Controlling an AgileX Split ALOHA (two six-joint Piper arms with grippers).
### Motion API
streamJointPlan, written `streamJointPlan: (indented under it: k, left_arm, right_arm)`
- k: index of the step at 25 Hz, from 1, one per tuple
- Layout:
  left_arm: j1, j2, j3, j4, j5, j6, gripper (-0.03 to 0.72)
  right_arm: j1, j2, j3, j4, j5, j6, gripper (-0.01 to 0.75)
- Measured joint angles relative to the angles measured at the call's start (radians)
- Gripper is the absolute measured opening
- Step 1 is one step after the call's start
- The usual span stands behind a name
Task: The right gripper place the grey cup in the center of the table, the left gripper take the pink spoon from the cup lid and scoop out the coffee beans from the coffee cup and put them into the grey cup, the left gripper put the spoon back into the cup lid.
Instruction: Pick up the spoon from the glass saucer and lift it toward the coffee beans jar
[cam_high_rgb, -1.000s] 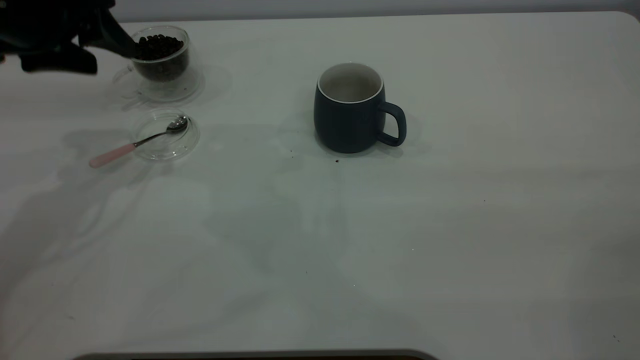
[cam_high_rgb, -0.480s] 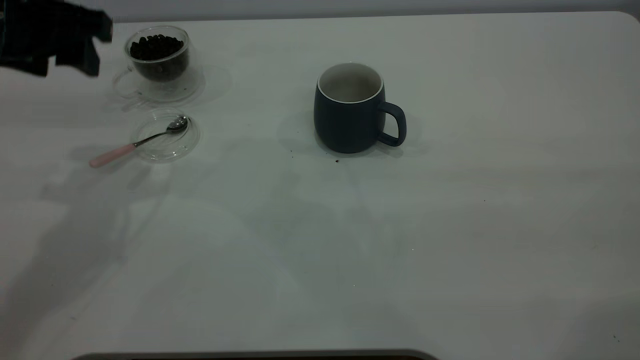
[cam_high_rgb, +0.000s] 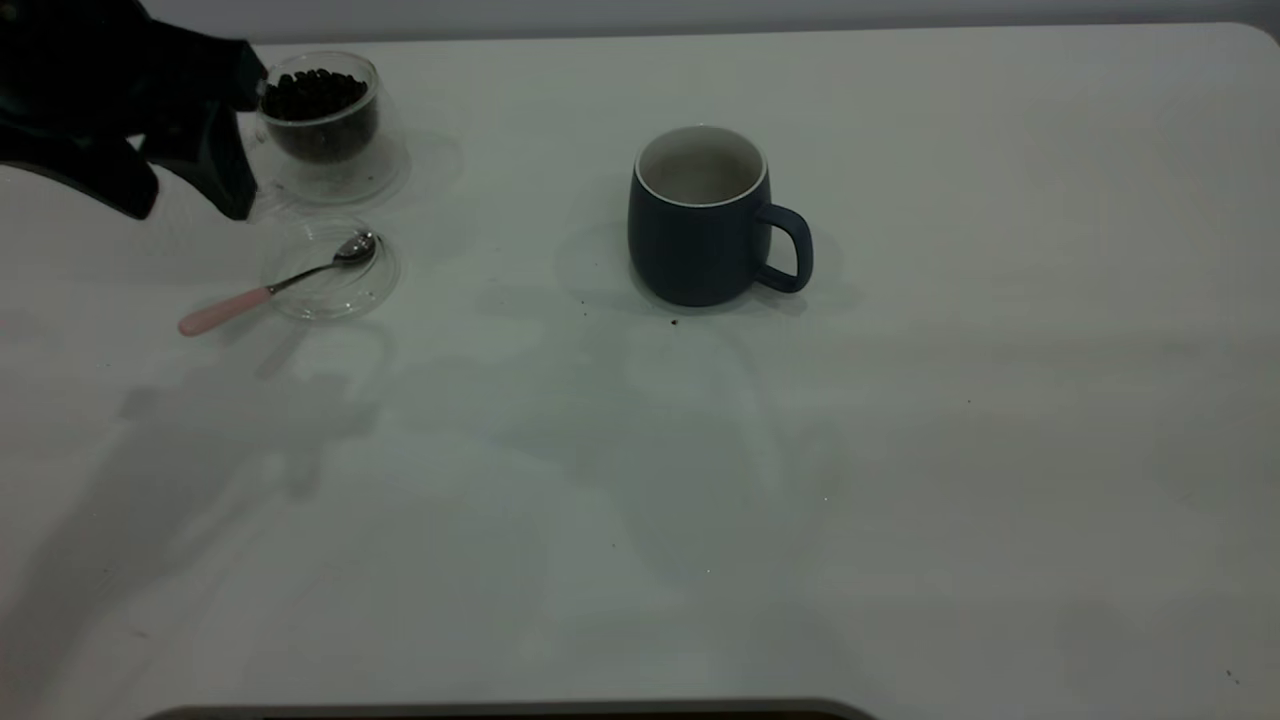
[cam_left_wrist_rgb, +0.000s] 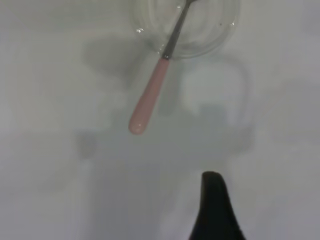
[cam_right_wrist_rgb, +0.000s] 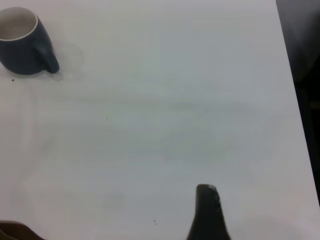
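**Left arm moves toward the spoon; grey cup already in place**

A wide white table (cam_high_rgb: 900, 450) seen from the robot's own side. The grey cup (cam_high_rgb: 698, 215) stands upright near the middle of the table, handle pointing right, and looks empty inside. This suggests the first step, placing the cup, is done.

At the far left stands the clear glass coffee cup (cam_high_rgb: 322, 120), filled with dark coffee beans (cam_high_rgb: 312, 92). Just in front of it lies the flat glass cup lid (cam_high_rgb: 375, 288). The pink spoon (cam_high_rgb: 225, 310) rests with its metal bowl inside the lid and its pink handle sticking out to the left, over the rim and onto the table.

The left end effector (cam_high_rgb: 190, 195) hangs at the far left, just beside the coffee cup and above the spoon's handle end. Compared with half a second ago, it sits nearer the lid. Its fingers look spread, holding nothing. The wrist camera looks straight down on the spoon handle (cam_left_wrist_rgb: 148, 102), with one dark fingertip (cam_left_wrist_rgb: 215, 207) at the edge.

The likely step is lining up to pick up the spoon. No scooping has begun.

The right end effector is parked away from the cup; only one finger (cam_right_wrist_rgb: 207, 215) shows, so I cannot tell its state.
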Motion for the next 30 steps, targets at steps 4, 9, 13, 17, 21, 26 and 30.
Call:
streamJointPlan:
  k: [4, 9, 13, 17, 21, 26, 30]
  left_arm:
    - [0.002, 0.120, -0.055, -0.090, 0.029, 0.133, 0.573]
    - [0.003, 0.221, -0.136, -0.098, 0.031, 0.193, 0.573]
    - [0.005, 0.261, -0.147, -0.089, 0.041, 0.214, 0.573]
    - [0.015, 0.308, -0.151, -0.081, 0.035, 0.241, 0.573]
    - [0.023, 0.339, -0.151, -0.055, 0.013, 0.267, 0.573]
    - [0.055, 0.353, -0.152, 0.009, -0.010, 0.282, 0.573]
    - [0.076, 0.366, -0.152, 0.057, -0.022, 0.293, 0.573]
  right_arm:
    - [0.000, 0.000, 0.000, 0.000, 0.000, 0.000, 0.590]
    - [0.000, 0.000, 0.000, 0.000, 0.000, 0.000, 0.590]
    - [0.000, 0.000, 0.000, 0.000, 0.000, 0.000, 0.590]
    - [0.000, 0.000, 0.000, 0.000, 0.000, 0.000, 0.590]
    - [0.000, 0.000, 0.000, 0.000, 0.000, 0.000, 0.590]
    - [0.000, 0.000, 0.000, 0.000, 0.000, 0.000, 0.590]
    - [0.000, 0.000, 0.000, 0.000, 0.000, 0.000, 0.590]
